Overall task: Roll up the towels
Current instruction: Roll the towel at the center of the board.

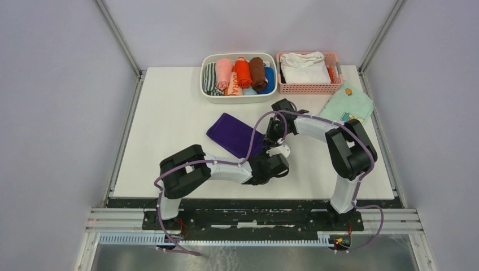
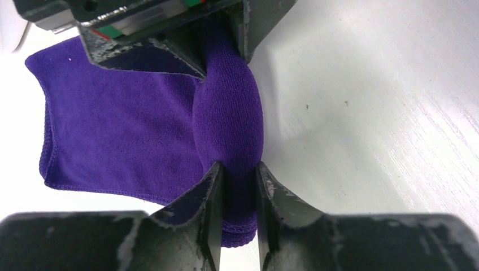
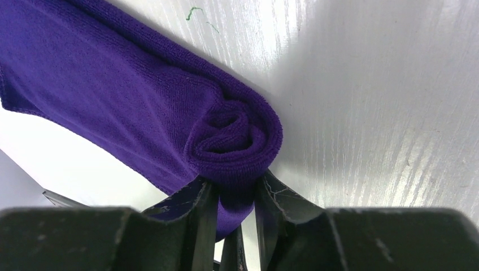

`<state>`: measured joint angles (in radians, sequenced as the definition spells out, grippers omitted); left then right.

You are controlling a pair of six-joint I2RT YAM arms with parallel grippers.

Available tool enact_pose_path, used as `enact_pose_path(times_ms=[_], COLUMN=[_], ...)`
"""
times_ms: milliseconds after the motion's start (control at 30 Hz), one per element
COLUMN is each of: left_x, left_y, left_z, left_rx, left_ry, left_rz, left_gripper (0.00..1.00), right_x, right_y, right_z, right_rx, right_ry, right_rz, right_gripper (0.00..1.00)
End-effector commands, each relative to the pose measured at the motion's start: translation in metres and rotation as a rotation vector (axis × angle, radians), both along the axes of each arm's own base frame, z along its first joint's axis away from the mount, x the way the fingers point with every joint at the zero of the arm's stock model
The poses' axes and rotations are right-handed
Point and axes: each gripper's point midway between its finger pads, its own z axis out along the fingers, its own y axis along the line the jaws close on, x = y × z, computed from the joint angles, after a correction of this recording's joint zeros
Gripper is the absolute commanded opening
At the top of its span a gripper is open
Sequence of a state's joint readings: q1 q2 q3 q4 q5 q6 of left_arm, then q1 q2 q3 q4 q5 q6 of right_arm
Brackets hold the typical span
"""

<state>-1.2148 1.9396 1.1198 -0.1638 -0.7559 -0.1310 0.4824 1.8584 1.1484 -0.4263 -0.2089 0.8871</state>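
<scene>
Towel (image 1: 234,134) of deep purple lies near the middle of the worktop (image 1: 169,124), its near end curled into a tight roll, the rest flat. Left fingers (image 2: 210,217) pinch one end of the roll; right fingers (image 3: 202,223) pinch the other end, facing them along it.

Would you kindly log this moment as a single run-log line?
purple towel: partly rolled, remainder flat | left gripper: shut on roll | right gripper: shut on roll end
</scene>
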Motion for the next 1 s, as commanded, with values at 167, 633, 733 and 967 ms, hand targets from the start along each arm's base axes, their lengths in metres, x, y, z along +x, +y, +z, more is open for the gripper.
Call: enact_pose_path(times_ms=[167, 633, 733, 967], left_x=[-0.006, 0.01, 0.014, 0.02], left_y=[-0.008, 0.005, 0.009, 0.021], left_z=[0.009, 0.032, 0.031, 0.026], left_rx=[-0.291, -0.983, -1.096, -1.283], left_ry=[0.237, 0.733, 0.82, 0.962], left_rz=[0.002, 0.013, 0.041, 0.118], left_gripper=[0.22, 0.18, 0.18, 0.18], right_x=[0.026, 0.032, 0.033, 0.035], right_y=[0.02, 0.016, 0.018, 0.028], right_z=[0.053, 0.067, 0.061, 0.044], right_rx=[0.118, 0.358, 0.392, 0.474], right_ry=[-0.219, -0.352, -0.361, -0.327], right_rz=[0.093, 0.042, 0.03, 0.008], right_gripper=[0.5, 0.7, 0.71, 0.71])
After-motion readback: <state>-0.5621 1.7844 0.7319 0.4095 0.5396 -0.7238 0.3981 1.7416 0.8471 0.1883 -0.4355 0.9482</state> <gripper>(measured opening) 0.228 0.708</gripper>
